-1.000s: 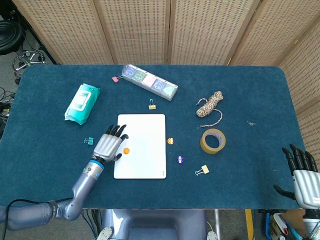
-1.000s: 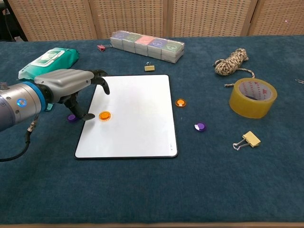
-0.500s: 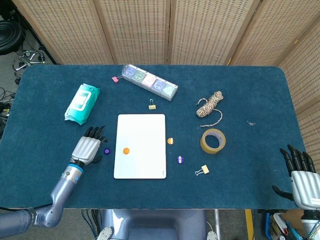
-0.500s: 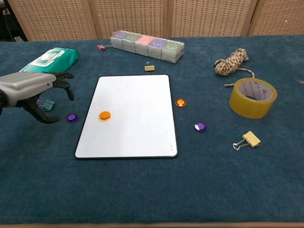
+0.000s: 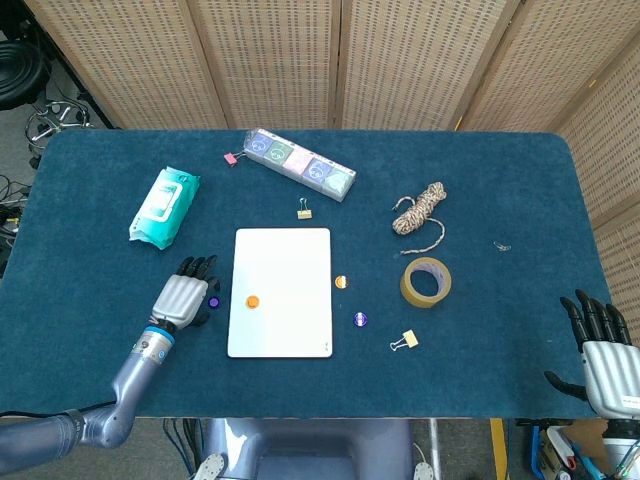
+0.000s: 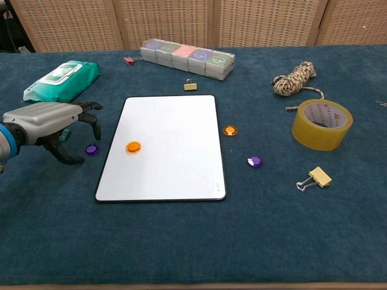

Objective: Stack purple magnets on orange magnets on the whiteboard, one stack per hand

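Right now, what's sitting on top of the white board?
Only one orange magnet sits on the whiteboard, near its left edge. Nothing is stacked on it. The purple magnet by the left hand lies off the board.
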